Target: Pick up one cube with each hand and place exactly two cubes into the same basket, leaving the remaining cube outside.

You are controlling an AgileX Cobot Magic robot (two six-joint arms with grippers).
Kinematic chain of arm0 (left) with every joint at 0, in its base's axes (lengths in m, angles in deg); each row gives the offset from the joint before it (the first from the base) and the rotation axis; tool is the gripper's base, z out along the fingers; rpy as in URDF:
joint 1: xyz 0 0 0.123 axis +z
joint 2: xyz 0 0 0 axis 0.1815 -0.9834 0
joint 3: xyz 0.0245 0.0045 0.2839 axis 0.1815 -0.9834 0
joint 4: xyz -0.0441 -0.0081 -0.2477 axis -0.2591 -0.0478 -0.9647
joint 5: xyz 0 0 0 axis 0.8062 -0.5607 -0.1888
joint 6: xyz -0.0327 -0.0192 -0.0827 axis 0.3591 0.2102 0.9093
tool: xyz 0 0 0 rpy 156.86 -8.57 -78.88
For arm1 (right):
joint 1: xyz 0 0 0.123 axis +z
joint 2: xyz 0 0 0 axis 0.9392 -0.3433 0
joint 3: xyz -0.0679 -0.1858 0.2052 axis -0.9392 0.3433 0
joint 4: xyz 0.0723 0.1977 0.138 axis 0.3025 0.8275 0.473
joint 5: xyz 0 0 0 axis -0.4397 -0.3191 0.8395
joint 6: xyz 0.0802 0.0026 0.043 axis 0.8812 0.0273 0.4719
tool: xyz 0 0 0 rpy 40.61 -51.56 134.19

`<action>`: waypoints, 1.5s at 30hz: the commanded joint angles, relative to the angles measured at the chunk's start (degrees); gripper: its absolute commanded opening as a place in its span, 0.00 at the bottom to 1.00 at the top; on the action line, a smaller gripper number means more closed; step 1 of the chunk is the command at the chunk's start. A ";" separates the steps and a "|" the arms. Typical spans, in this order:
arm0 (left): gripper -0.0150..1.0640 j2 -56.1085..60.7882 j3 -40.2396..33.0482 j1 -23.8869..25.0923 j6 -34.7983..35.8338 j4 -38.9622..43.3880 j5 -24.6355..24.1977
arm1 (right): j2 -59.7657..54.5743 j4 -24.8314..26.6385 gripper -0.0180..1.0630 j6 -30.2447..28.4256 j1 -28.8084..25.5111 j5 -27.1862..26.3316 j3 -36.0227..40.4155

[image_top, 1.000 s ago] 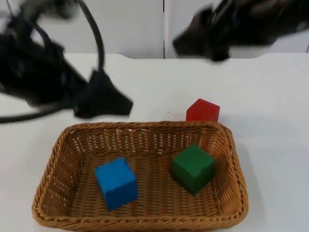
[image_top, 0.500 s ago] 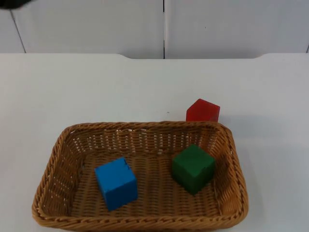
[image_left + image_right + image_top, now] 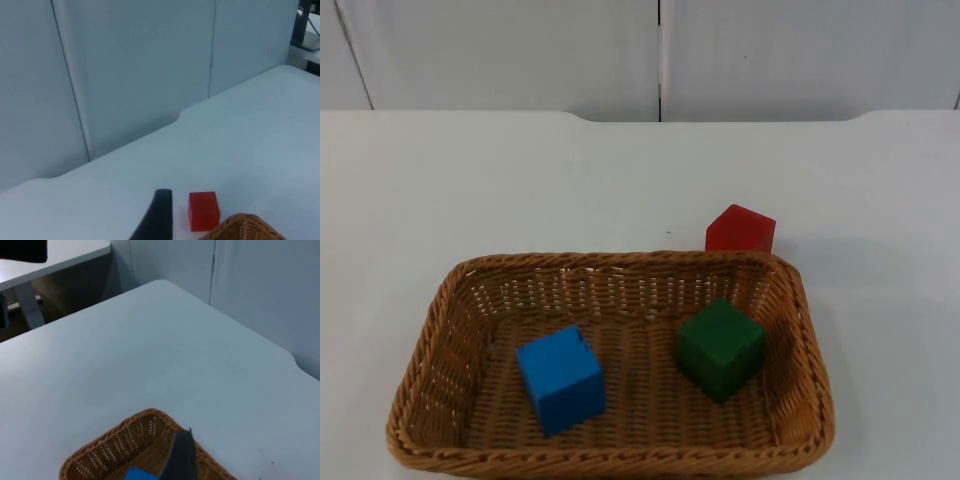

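Observation:
A wicker basket (image 3: 802,330) sits at the table's front. Inside it lie a blue cube (image 3: 560,378) on the left and a green cube (image 3: 720,348) on the right, apart from each other. A red cube (image 3: 740,229) rests on the table just behind the basket's far right corner. My left gripper (image 3: 157,215) is raised and pulled back, looking down on the red cube (image 3: 203,210) and a corner of the basket (image 3: 245,229). My right gripper (image 3: 181,455) is also held high, above the basket (image 3: 125,440) and the blue cube (image 3: 140,474).
The white table (image 3: 520,180) runs back to the grey partition wall (image 3: 520,50). Another desk (image 3: 45,260) stands beyond the table's edge in the right wrist view.
Both arms have pulled up and back out of the top view. The basket and the three cubes have not moved.

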 commanded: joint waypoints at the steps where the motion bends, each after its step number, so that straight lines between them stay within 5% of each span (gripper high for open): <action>1: 0.80 1.37 0.13 -0.14 4.52 4.06 -1.21 | 1.48 -0.38 0.63 -0.16 -0.02 1.80 -0.25; 8: 0.80 4.45 0.13 -0.14 10.59 12.17 -7.50 | 4.84 -2.94 0.63 0.44 -0.02 5.14 0.28; 19: 0.80 10.63 0.13 -0.14 18.09 18.15 -9.88 | 12.25 -2.94 0.63 0.44 -0.12 5.14 6.74; 29: 0.80 17.29 0.13 -0.14 32.47 35.09 -15.86 | 18.71 -3.09 0.63 0.55 -0.12 6.27 11.30; 45: 0.80 26.91 0.13 -0.14 42.02 42.58 -28.30 | 24.80 -11.95 0.63 12.06 -0.12 10.70 14.98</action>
